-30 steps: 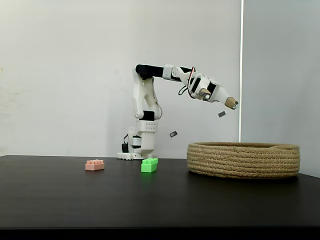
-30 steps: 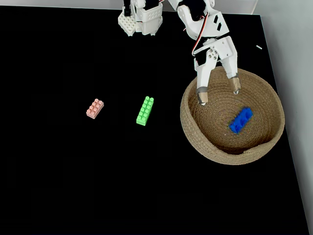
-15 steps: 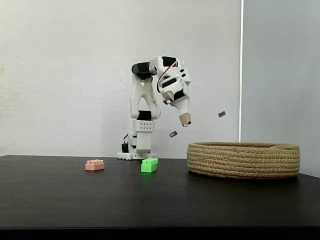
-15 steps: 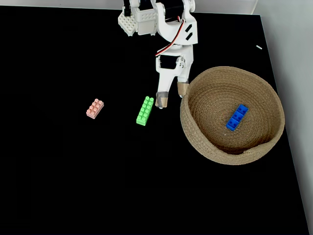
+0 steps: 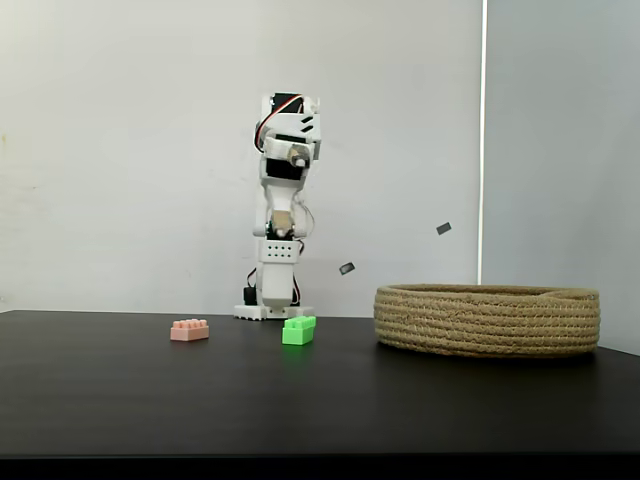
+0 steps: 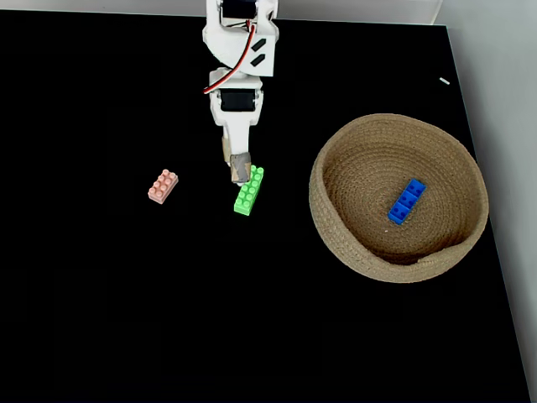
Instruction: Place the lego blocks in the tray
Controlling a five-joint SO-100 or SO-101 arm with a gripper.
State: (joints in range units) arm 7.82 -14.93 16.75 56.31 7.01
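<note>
The tray [image 6: 329, 220], a round basket of coiled tan rope, sits at the right in both fixed views [image 5: 487, 320]. A blue lego block [image 6: 407, 202] lies inside it. On the black table lie a green block [image 6: 248, 191] [image 5: 298, 330] and, further left, a pink block [image 6: 163, 185] [image 5: 189, 330]. My gripper [image 6: 241, 168] hangs over the far end of the green block, well above it in a fixed view [image 5: 283, 222]. Its tan tips stand wide apart, the gripper fully open. It holds nothing that I can see.
The arm's white base [image 5: 272, 300] stands at the back of the table behind the green block. The table's right edge [image 6: 497, 252] runs just past the basket. Two small grey marks [image 5: 443, 228] are on the wall.
The arm has swung left from over the basket to above the green block. The blue block came to rest inside the basket. The green and pink blocks have not moved.
</note>
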